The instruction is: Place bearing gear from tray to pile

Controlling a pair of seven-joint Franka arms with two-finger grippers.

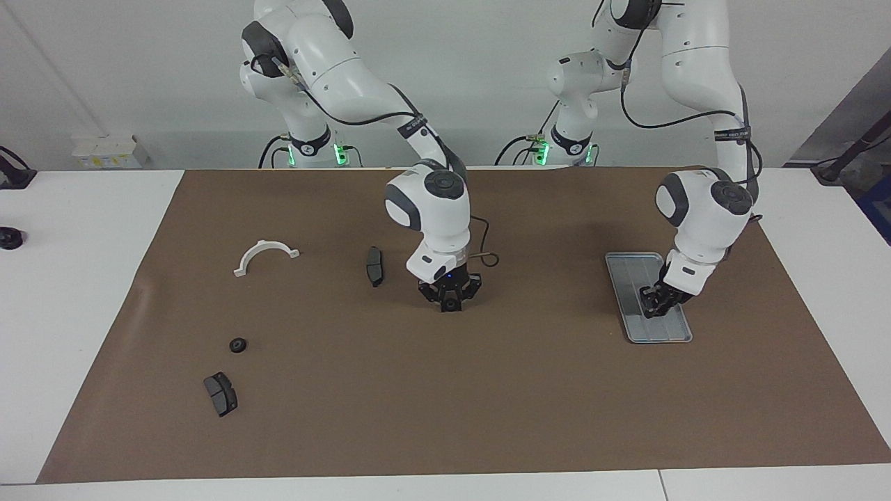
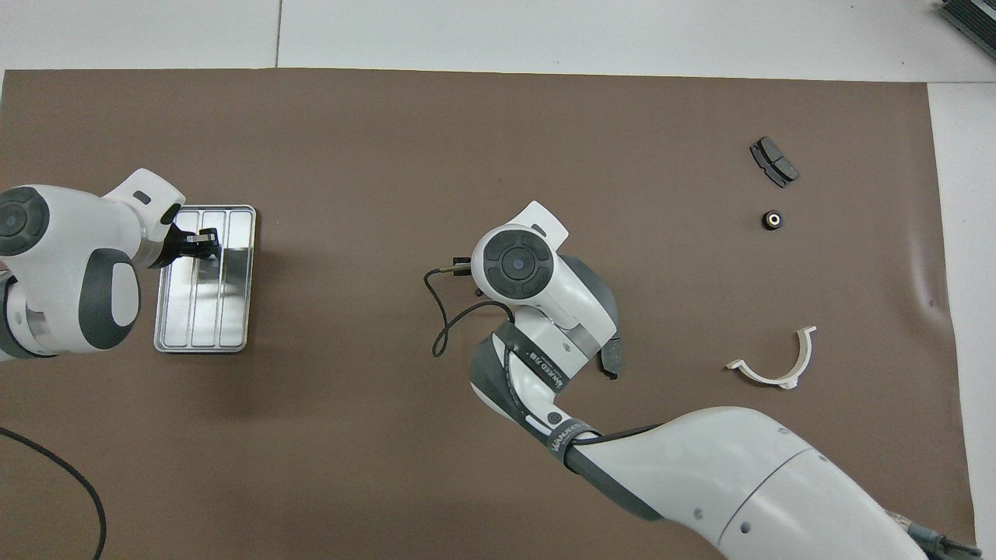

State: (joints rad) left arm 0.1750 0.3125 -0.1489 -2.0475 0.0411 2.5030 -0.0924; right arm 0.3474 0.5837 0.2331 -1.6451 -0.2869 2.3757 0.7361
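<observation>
Brake pad (image 1: 221, 393): nearest you, just beside the lone gear (image 1: 238, 344).
Left gripper (image 1: 658, 300): jaws partly open in the tray (image 1: 630, 268); contents unclear.
Right gripper (image 1: 450, 300): midway between tray and gear, jaws narrow, apparently gripping a gear; it may slip.

There is 1 silver tray (image 1: 633, 265) with a raised rim. 1 small black gear (image 1: 238, 344) lies alone on the brown mat (image 1: 487, 417). There are 2 dark grey brake pads (image 1: 221, 394), (image 1: 374, 265), 1 white curved bracket (image 1: 265, 255), and 2 robot arms, each with 1 gripper.
</observation>
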